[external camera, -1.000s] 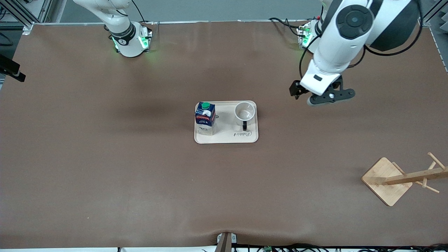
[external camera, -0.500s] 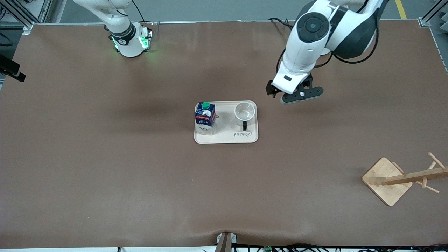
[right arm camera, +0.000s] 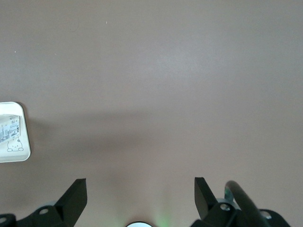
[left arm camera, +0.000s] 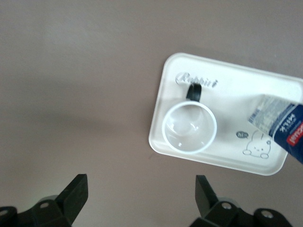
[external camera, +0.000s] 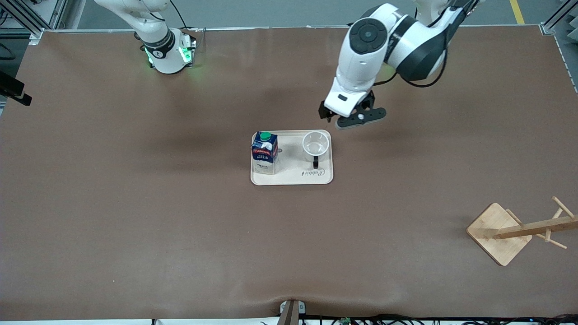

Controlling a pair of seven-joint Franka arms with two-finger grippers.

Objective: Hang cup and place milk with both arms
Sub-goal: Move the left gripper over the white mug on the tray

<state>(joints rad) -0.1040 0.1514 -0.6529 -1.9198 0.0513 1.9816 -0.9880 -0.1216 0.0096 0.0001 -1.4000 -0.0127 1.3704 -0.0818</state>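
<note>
The cup (external camera: 315, 145), a white mug with a black handle, stands upright on a cream tray (external camera: 293, 175) in the middle of the table. The milk (external camera: 264, 151), a blue and white carton with a green cap, stands on the same tray toward the right arm's end. My left gripper (external camera: 354, 119) is open and empty, up over the table beside the tray's corner by the cup. In the left wrist view, the cup (left arm camera: 190, 127), the tray (left arm camera: 227, 90) and part of the milk (left arm camera: 284, 125) lie ahead of the open left gripper (left arm camera: 140, 196). My right gripper (right arm camera: 139, 196) is open over bare table.
A wooden mug rack (external camera: 510, 232) stands toward the left arm's end of the table, nearer to the front camera than the tray. The right arm (external camera: 156, 34) waits by its base. The tray's corner (right arm camera: 23, 151) shows in the right wrist view.
The left arm has swung from its end of the table toward the tray, bringing its open gripper close to the cup. The right arm has not moved.
</note>
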